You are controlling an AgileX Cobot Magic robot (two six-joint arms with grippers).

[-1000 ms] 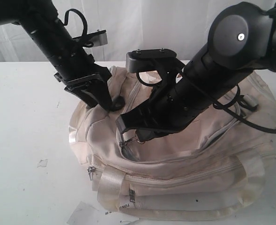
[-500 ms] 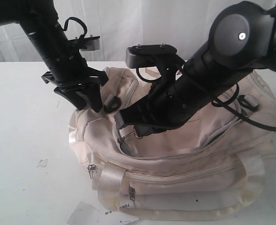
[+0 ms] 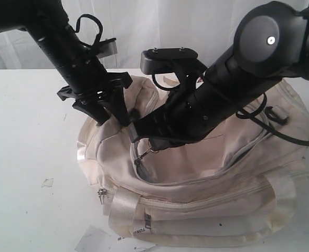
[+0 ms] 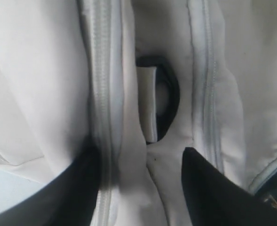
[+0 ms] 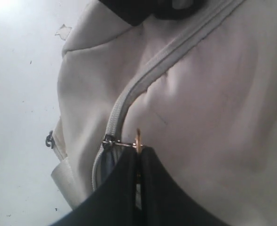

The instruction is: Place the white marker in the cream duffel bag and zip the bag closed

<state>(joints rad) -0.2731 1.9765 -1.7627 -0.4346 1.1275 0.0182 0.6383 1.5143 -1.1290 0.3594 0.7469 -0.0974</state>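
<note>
Exterior view: a white counter (image 3: 23, 157) carries the cream duffel bag (image 3: 212, 178), which lies on its side, slumped, and takes up most of the middle and right. Two black arms lean down over it, the left arm (image 3: 65, 47) from the upper left and the bulkier right arm (image 3: 233, 89) from the upper right, and they meet over the bag's left end.

The left pincer (image 3: 115, 118) is on the top of the bag. In the left wrist view its fingers (image 4: 77, 188) stand spread apart, with a fold of cream fabric between them and a black end clip (image 4: 169, 101) just beyond. It grips nothing that can be made out.

The right pincer (image 3: 144, 137) is just beside it. In the right wrist view its jaws are pressed together on the small metal zipper pull (image 5: 129, 143). The grey zipper (image 5: 147, 80) runs away from the slider in a closed line, while a short dark gap shows on the pincer's side of the slider.

A shiny strap handle (image 3: 125, 202) crosses the near side of the bag, with a second small zipper pull (image 3: 100, 194) hanging just beside it. White paper tags (image 3: 96, 240) lie on the counter at the front edge, and a small scrap (image 3: 48, 182) lies well apart to the left.

No view shows the white marker, so where it is cannot be told
</note>
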